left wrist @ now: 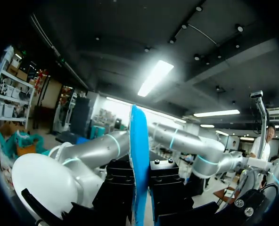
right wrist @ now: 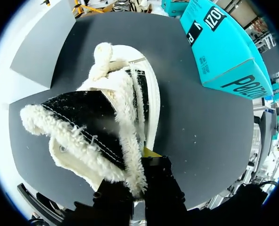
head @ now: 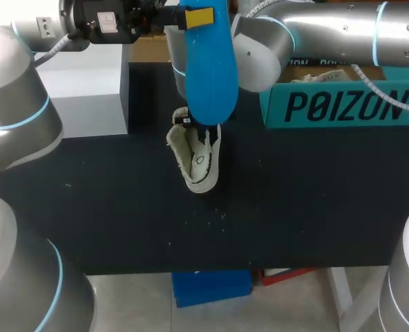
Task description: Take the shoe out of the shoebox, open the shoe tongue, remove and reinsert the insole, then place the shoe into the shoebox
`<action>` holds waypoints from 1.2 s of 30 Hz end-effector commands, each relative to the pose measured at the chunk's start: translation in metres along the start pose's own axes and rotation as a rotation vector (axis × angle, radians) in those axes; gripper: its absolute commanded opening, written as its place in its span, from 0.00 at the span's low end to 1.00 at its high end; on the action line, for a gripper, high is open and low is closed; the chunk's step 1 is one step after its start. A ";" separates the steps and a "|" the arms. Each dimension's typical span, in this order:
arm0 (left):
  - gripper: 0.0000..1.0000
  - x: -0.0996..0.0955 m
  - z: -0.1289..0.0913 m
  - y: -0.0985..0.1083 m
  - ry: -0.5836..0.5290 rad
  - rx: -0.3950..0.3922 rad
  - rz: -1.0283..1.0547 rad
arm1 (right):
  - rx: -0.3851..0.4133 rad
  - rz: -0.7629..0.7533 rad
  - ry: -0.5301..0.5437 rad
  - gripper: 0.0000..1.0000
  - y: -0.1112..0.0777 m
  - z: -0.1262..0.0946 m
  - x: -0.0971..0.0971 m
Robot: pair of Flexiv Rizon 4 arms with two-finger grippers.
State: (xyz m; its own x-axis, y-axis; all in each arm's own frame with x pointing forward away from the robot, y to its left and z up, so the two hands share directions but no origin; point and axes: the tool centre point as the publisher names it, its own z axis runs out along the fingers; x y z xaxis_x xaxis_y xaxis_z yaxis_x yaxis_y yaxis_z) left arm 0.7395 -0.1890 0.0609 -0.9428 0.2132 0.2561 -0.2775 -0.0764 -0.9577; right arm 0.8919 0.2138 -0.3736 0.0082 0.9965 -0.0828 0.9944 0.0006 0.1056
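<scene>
Shoe (head: 196, 160) mid-bench (head: 315, 207), near teal shoebox (head: 343, 105), right pincer (right wrist: 143, 162) clamped on its fleecy collar, left pincer (left wrist: 140, 184) clamped on blue insole (left wrist: 139, 150) held above shoe.

The black table top (head: 108, 207) is matte and dark. At its far left a pale block (head: 87, 97), white and grey, rests on it. A few tiny white specks (head: 215, 216) lie near the middle.
</scene>
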 end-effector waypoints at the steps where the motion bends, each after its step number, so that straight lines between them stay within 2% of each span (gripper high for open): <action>1: 0.00 0.000 0.002 0.001 -0.004 0.003 0.002 | 0.005 0.011 -0.005 0.00 0.000 0.008 0.003; 4: 0.00 0.000 0.002 0.001 -0.004 0.003 0.002 | 0.008 0.016 -0.005 0.00 0.000 0.012 0.001; 5: 0.00 0.000 0.002 0.001 -0.004 0.003 0.002 | 0.006 0.022 0.004 0.24 -0.001 0.013 0.001; 7: 0.00 0.000 0.002 0.001 -0.004 0.003 0.002 | -0.008 0.027 0.008 0.61 -0.001 0.014 0.000; 8: 0.00 0.000 0.002 0.001 -0.004 0.003 0.002 | -0.010 0.029 0.014 1.00 -0.002 0.014 -0.002; 13: 0.00 0.000 0.002 0.001 -0.004 0.003 0.002 | -0.038 0.035 0.046 1.00 -0.003 0.008 -0.008; 19: 0.00 0.000 0.002 0.001 -0.004 0.003 0.002 | -0.083 0.035 0.085 1.00 -0.004 -0.011 -0.016; 25: 0.00 0.000 0.002 0.001 -0.004 0.003 0.002 | -0.113 0.038 0.204 1.00 -0.004 -0.033 -0.023; 32: 0.00 0.000 0.002 0.001 -0.004 0.003 0.002 | -0.110 0.044 0.426 1.00 -0.002 -0.053 -0.025; 36: 0.00 0.000 0.002 0.001 -0.004 0.003 0.002 | -0.091 -0.031 0.620 1.00 -0.002 -0.065 -0.022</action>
State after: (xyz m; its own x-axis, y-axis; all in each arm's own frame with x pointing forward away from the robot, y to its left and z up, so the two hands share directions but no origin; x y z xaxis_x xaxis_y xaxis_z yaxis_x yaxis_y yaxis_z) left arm 0.7395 -0.1891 0.0609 -0.9428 0.2131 0.2562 -0.2775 -0.0764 -0.9577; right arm 0.8852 0.2086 -0.3109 -0.0160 0.9635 0.2671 0.9788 -0.0394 0.2011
